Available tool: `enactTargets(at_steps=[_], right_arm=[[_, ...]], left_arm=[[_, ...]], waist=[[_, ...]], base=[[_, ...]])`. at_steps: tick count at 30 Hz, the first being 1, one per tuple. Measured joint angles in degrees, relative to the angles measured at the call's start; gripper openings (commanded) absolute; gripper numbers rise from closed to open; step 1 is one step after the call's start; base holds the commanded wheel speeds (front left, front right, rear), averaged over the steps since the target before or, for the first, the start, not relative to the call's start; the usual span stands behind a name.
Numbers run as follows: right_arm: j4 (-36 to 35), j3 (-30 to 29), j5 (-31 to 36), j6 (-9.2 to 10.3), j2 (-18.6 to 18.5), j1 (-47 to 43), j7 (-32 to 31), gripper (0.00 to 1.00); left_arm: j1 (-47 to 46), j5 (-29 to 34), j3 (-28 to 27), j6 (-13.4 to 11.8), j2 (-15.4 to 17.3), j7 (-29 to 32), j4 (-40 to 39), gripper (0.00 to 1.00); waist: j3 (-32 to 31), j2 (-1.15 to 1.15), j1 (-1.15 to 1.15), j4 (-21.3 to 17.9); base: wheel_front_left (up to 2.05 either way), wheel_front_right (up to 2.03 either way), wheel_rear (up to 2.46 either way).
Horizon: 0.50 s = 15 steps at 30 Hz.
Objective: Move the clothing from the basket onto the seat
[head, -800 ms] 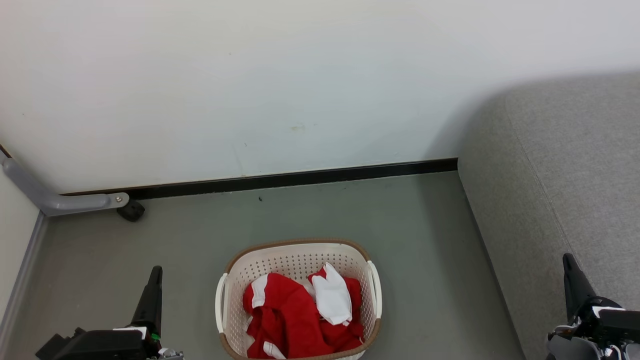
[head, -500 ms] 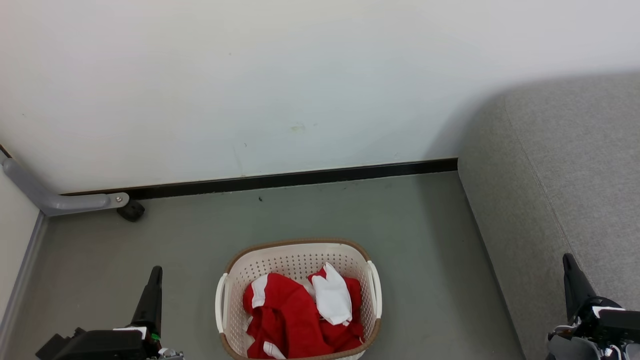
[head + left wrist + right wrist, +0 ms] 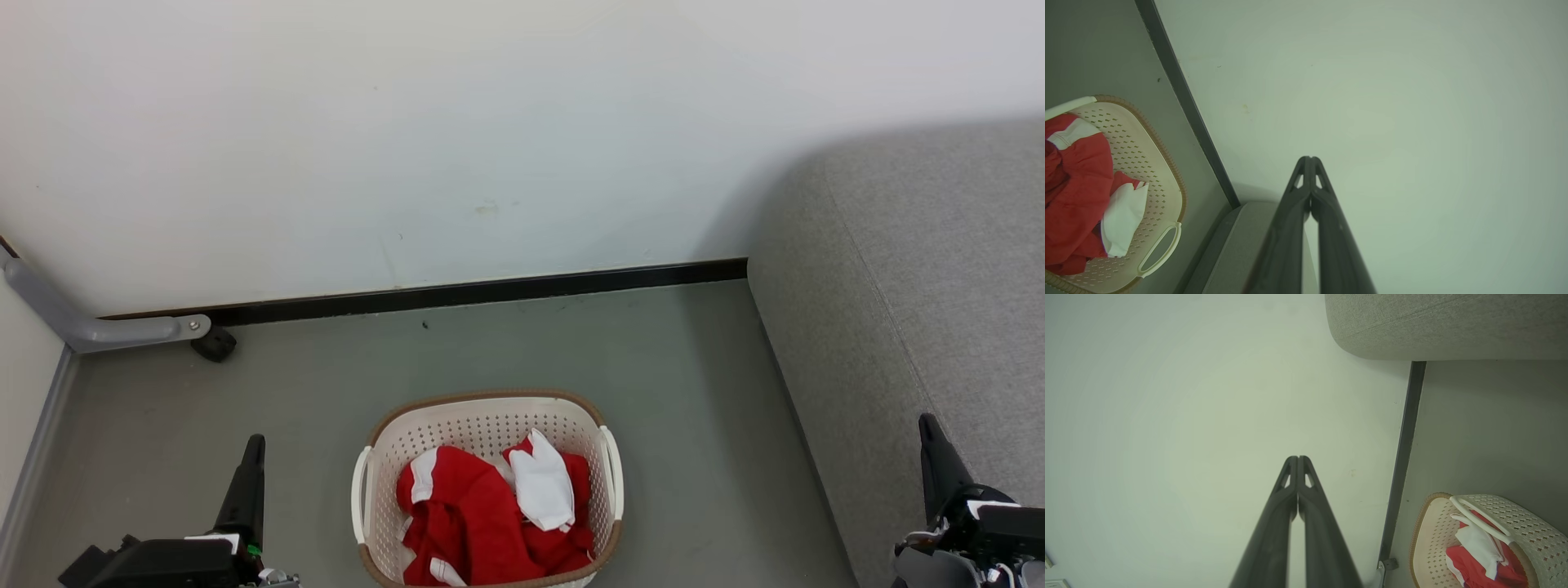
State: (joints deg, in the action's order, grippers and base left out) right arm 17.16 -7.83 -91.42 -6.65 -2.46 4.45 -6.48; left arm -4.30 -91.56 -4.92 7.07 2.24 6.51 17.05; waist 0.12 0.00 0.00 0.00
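Note:
Red clothing [image 3: 482, 514] with white panels lies heaped in the cream perforated basket [image 3: 482, 416], which stands on the floor at the bottom middle of the head view. Both also appear in the left wrist view, clothing [image 3: 1073, 183] in basket [image 3: 1155, 171], and in the right wrist view, clothing [image 3: 1474, 563] in basket [image 3: 1527, 526]. The grey seat [image 3: 939, 310] fills the right side. My left gripper [image 3: 255, 445] stands left of the basket, shut and empty, fingertips together [image 3: 1309, 159]. My right gripper [image 3: 927, 425] is over the seat's edge, shut and empty [image 3: 1297, 458].
A white wall with a black skirting board [image 3: 490, 290] runs behind the basket. A grey metal leg with a black caster [image 3: 214, 343] stands at the back left. Grey floor [image 3: 694, 392] lies between basket and seat.

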Motion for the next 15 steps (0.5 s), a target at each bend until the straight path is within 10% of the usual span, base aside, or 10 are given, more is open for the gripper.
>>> enactTargets(at_steps=[15], right_arm=[[0.0, 0.0, 0.0, 0.00, 0.0, 0.0, 0.0, 0.00]], left_arm=[[0.0, 0.0, 0.0, 0.0, 0.0, 0.0, 0.0, 0.00]], waist=[[0.0, 0.00, 0.00, 0.0]], base=[[0.00, 0.00, 0.00]])
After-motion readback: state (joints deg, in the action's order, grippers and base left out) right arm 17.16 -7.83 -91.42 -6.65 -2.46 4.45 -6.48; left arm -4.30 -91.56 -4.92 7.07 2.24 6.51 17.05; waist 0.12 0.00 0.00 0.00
